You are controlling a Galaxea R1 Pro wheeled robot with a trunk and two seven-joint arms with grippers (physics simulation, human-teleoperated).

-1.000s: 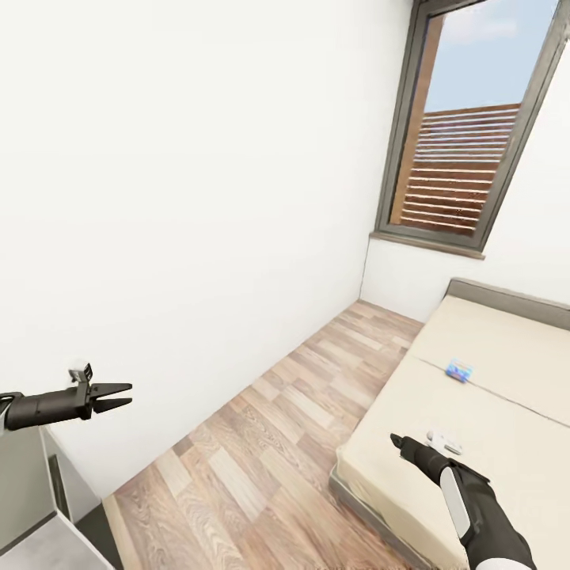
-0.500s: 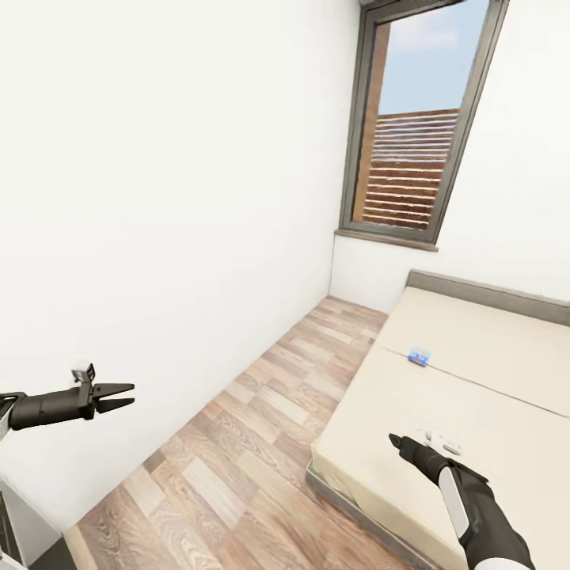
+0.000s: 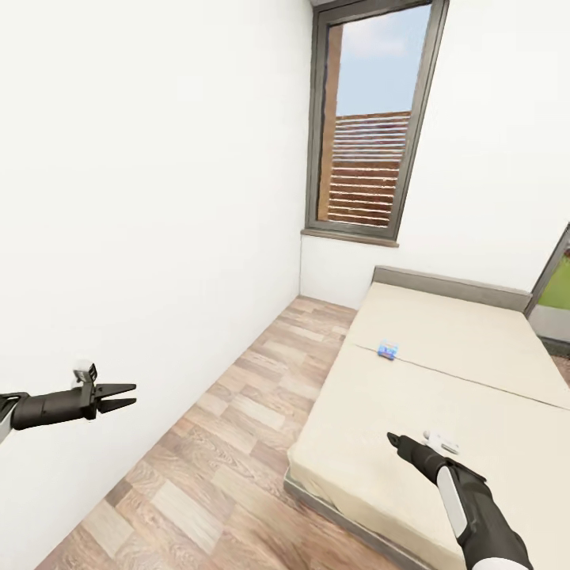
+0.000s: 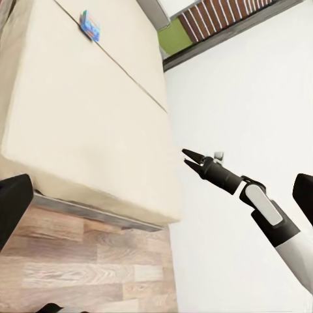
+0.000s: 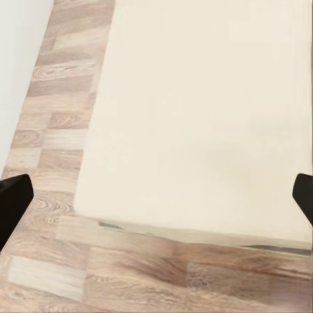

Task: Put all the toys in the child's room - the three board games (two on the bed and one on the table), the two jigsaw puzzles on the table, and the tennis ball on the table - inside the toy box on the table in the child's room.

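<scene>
A small blue board game [image 3: 387, 350] lies flat on the bed [image 3: 443, 396], near the seam across its cream cover; the grey headboard [image 3: 451, 286] stands behind. The left wrist view also catches this board game [image 4: 91, 26] on the bed [image 4: 85, 117]. My left gripper [image 3: 131, 394] hangs open and empty over the floor beside the white wall. Above the bed's near corner, my right gripper [image 3: 392, 440] is open and empty, well short of the game; it appears as well in the left wrist view [image 4: 185, 157]. The bed's front edge [image 5: 208, 117] lies below the right wrist camera.
A strip of wood-plank floor [image 3: 237, 427] runs between the white left wall [image 3: 142, 198] and the bed. A tall dark-framed window [image 3: 368, 127] stands at the far end. At the right edge, a second glazed opening [image 3: 556, 279] shows green outside.
The camera has swung to the right, so the bed, game and window have slid left in the picture and a grey cabinet has left the lower left. Both arms keep their pose.
</scene>
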